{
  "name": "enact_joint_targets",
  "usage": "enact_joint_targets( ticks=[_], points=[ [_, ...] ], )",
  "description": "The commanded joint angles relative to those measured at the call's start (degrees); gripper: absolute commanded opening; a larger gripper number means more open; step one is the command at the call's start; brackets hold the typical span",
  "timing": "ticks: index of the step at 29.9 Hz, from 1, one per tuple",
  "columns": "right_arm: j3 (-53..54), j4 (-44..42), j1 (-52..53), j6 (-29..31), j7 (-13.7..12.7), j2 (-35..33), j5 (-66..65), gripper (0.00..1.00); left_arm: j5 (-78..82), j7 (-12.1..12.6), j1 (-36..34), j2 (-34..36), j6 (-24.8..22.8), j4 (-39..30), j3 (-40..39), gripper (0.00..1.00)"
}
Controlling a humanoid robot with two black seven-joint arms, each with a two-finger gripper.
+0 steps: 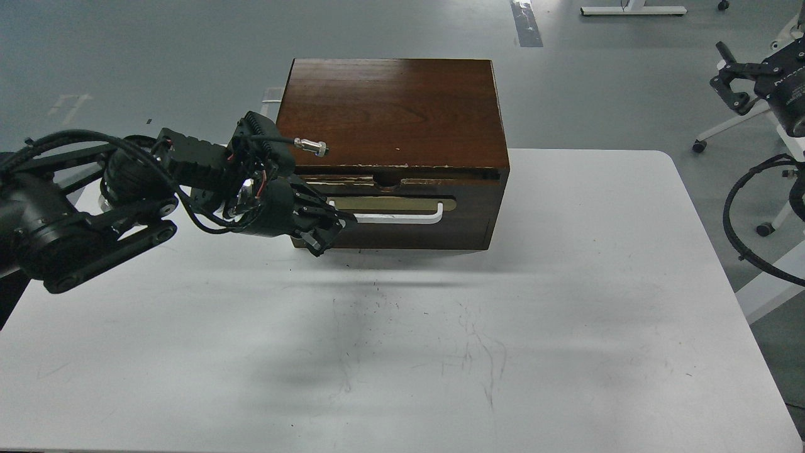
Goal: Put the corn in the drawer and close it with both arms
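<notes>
The dark brown drawer (402, 214) sits pushed in, or very nearly, in its wooden cabinet (390, 110) at the back of the table. Its white bar handle (409, 219) lies on a tan plate. My left gripper (330, 231) is at the left end of the handle, against the drawer front, with its fingers shut on the handle. My right gripper (729, 75) hangs open and empty far off to the right, beyond the table. The corn is out of view.
The white table (440, 352) stretches in front of the cabinet, scuffed with dark marks. Black cables (755, 214) and white caster legs (723, 129) stand off the table's right edge. The grey floor lies behind.
</notes>
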Motion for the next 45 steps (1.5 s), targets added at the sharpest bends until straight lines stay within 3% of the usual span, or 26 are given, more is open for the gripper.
enact_joint_targets(
  ticks=[1, 17, 25, 34, 38, 40, 45],
  points=[
    [-0.01, -0.02, 0.09, 0.00, 0.00, -0.02, 0.00, 1.00, 0.00, 0.06, -0.16, -0.71, 0.00, 0.85, 0.02, 0.00],
    [-0.01, -0.37, 0.09, 0.00, 0.00, -0.37, 0.00, 1.00, -0.08, 1.64, -0.16, -1.06, 0.00, 1.02, 0.02, 0.00],
    [-0.01, -0.37, 0.09, 0.00, 0.00, -1.08, 0.00, 1.00, -1.14, 1.29, -0.33, -0.53, 0.00, 0.94, -0.07, 0.00],
    [0.26, -1.42, 0.09, 0.00, 0.08, -1.60, 0.00, 1.00, -6.05, 0.33, -0.42, 0.17, 0.00, -3.81, -0.68, 0.00],
    [0.52, -3.18, 0.09, 0.00, 0.08, -1.69, 0.00, 1.00, -16.93, -2.13, -0.33, 1.14, 0.00, -3.99, -4.80, 0.00],
    [0.96, -4.41, 0.09, 0.00, 0.08, -2.13, 0.00, 1.00, -29.81, -4.65, -0.33, 2.36, 0.00, -3.99, -9.19, 0.00],
    [1.05, -5.64, 0.09, 0.00, 0.08, -4.06, 0.09, 1.00, -55.74, -4.65, -0.16, 6.67, 0.00, -3.11, -12.98, 0.00]
  ],
)
